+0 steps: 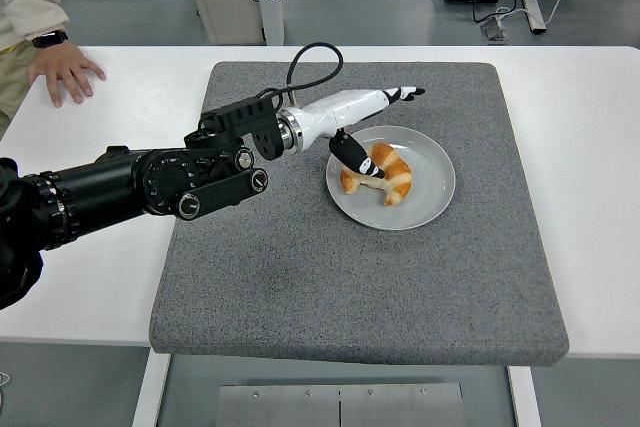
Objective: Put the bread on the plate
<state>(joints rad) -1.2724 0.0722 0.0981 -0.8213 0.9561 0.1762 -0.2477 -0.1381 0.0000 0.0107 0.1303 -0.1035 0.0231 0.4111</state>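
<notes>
The bread (379, 176) lies on the grey plate (430, 194), which sits on a grey mat (300, 277) on the white counter (590, 147). The left hand (365, 122) hovers at the plate's far-left rim with its fingers spread, holding nothing. A person's hand (62, 69) rests on the counter's far-left corner.

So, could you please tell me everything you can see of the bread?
The bread is a curved, croissant-shaped piece with a golden-brown, glossy crust and paler bands across it. It looks whole. It lies flat on the left half of the round grey plate, which sits on the grey mat. The left hand is open above it, fingers stretched out past the plate's far rim; the dark thumb hangs down over the bread's left end, and whether it touches cannot be told.
</notes>
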